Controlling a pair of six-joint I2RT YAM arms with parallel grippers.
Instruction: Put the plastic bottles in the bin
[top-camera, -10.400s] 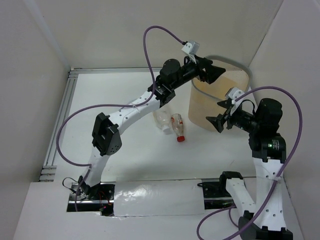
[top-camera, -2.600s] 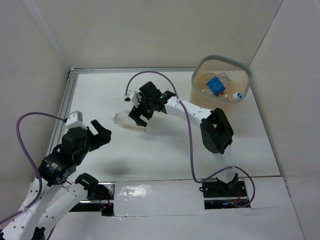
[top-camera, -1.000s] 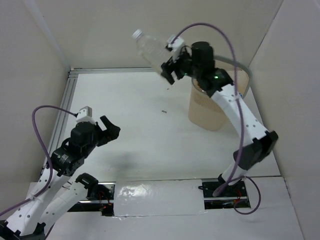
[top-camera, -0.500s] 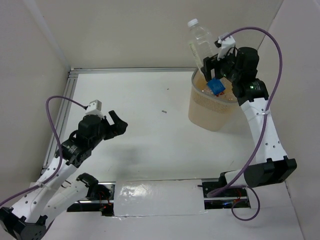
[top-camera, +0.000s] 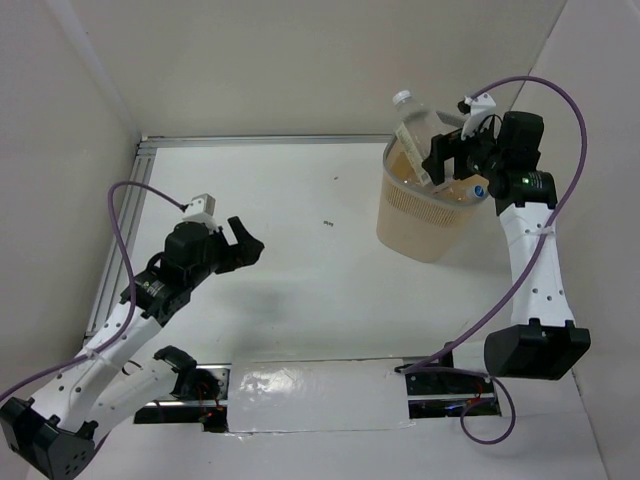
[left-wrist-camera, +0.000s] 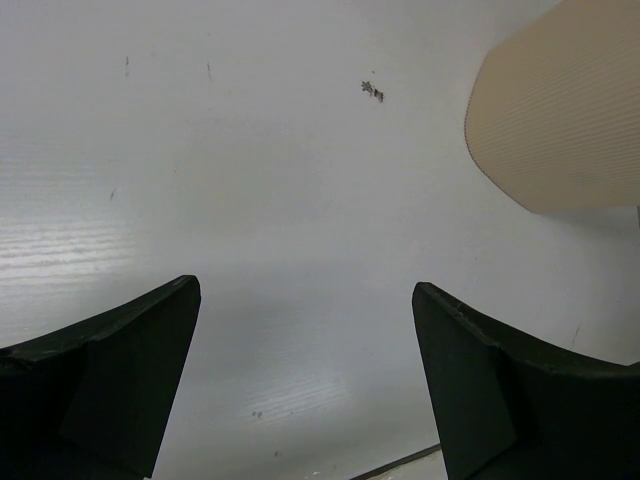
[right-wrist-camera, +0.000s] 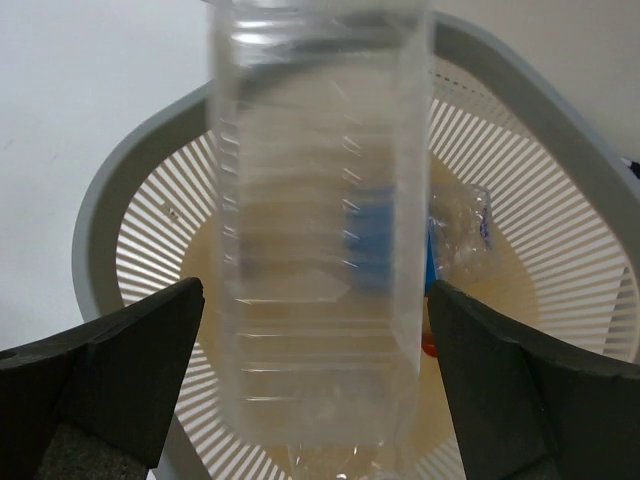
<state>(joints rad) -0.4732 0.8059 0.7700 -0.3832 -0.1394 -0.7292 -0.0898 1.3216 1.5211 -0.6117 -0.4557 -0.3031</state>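
Right gripper (top-camera: 445, 160) hung over the bin (top-camera: 420, 225) at the far right of the table (top-camera: 300, 190); its fingers (right-wrist-camera: 100, 385) stood spread wide.

A clear bottle (top-camera: 412, 128) sat between them, white cap (top-camera: 402, 98) uppermost, leaning up and away to the left in the top view. Its lower end was level with the grey rim, inside the bin's mouth.

From the right wrist the bottle (right-wrist-camera: 320, 250) was blurred, cap out of shot. A thin sliver of bin showed between its wall and the finger on the left of that view; on the other side, contact could not be told.

Bin stood upright near the right wall, beige with ribbed sides. Down inside lay a blue-labelled bottle (right-wrist-camera: 375, 225) and a crumpled clear bottle (right-wrist-camera: 462, 225) just beside it; a small red spot lower down was too hidden to name.

Left gripper (top-camera: 240, 247) was well apart from the bin, raised over the left half of the table. Its fingers (left-wrist-camera: 100, 380) were parted with nothing between them; only bare white surface showed below.

A dark speck (left-wrist-camera: 373, 90) lay on the table between left gripper and bin; the bin's side showed at the upper right of the left wrist view.
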